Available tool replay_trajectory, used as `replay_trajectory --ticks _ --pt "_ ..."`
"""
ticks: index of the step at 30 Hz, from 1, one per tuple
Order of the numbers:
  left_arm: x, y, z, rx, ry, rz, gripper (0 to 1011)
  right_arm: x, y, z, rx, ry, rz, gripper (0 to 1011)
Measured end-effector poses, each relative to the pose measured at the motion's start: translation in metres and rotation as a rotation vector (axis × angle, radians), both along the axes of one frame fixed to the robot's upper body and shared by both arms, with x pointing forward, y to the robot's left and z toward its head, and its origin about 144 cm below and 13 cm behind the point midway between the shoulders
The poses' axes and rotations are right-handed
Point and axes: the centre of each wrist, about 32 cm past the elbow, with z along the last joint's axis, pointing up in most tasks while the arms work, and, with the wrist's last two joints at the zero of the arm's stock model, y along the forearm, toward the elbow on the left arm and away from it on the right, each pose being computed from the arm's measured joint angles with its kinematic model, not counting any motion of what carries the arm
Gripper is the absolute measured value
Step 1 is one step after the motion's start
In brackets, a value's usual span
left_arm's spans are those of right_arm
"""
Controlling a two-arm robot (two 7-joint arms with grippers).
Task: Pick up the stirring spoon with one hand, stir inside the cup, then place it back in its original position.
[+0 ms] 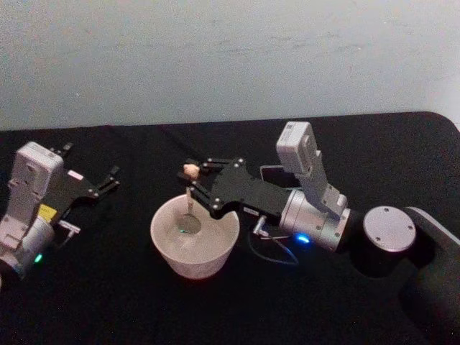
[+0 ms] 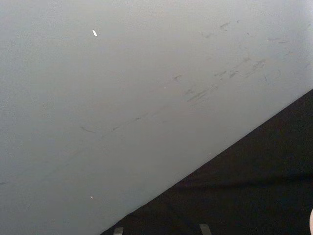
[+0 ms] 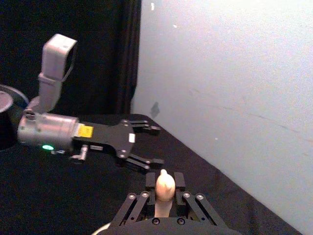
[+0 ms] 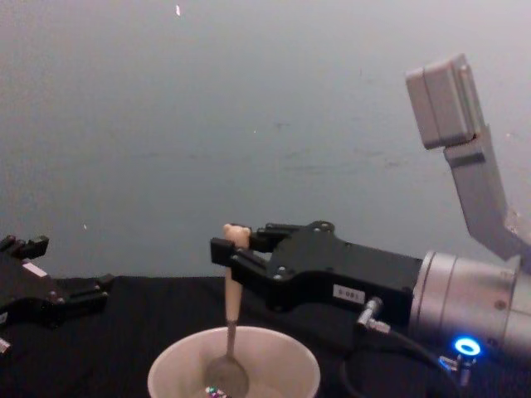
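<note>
Right gripper, black, two-fingered: seen reaching in from the right above the black cloth-covered table. Its fingers are clamped on the upper handle of the stirring spoon, a small spoon with a peach handle, a knob on top, a thin dark neck and a shiny round metal bowl.

The stirring spoon is held nearly upright. The knob is seen just above the fingers, and the metal bowl is lowered inside the wide, round, cream-coloured cup, below its rim. Whether the bowl touches the cup's floor cannot be told.

Chest view: the stirring spoon is seen hanging from the right gripper into the cup.

The cup is set near the middle of the table.

Left gripper: noted at the table's left side, well apart from the cup, with its fingers spread open.

Right wrist view: the knob of the stirring spoon is seen pinched between the fingers. The left gripper is seen beyond it with its fingers parted.

A pale grey wall is seen behind the table.
</note>
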Motion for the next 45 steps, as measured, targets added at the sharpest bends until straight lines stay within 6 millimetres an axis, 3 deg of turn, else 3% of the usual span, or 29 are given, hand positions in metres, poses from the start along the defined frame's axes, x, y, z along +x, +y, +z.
replay_trajectory --ticks 16,30,38,45 --pt "0.0 0.0 0.0 0.0 0.0 0.0 1001 0.0 -0.015 0.001 -0.007 -0.004 -0.044 215" --pt "0.0 0.0 0.0 0.0 0.0 0.0 1001 -0.018 -0.031 -0.002 -0.004 0.019 -0.044 215" --pt "0.0 0.0 0.0 0.0 0.0 0.0 1001 -0.031 -0.03 -0.004 0.002 0.04 -0.006 215" --pt "0.0 0.0 0.0 0.0 0.0 0.0 1001 -0.039 -0.018 -0.006 0.0 0.057 0.053 215"
